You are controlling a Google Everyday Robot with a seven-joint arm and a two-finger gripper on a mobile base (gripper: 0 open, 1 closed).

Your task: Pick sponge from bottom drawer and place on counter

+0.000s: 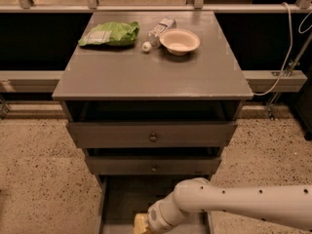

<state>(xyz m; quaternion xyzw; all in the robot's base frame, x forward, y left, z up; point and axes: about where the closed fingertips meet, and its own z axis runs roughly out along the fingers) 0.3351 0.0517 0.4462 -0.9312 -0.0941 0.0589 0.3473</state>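
Three drawers show; the bottom drawer (126, 197) stands open, cut off by the lower edge. My tool (142, 225) is above it, mostly cropped, and shut, but I cannot tell whether the pale-yellow bit there is the sponge. On the counter (146, 79): one green bag (109, 34), one lying bottle (161, 28), one bowl (179, 41). I cannot read their labels.

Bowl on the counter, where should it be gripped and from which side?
Grip the bowl by its thin rim from above, on the side away from the bottle lying close beside it. It stands upright and open, so one jaw likely fits inside. The gripper is above the bottom drawer.
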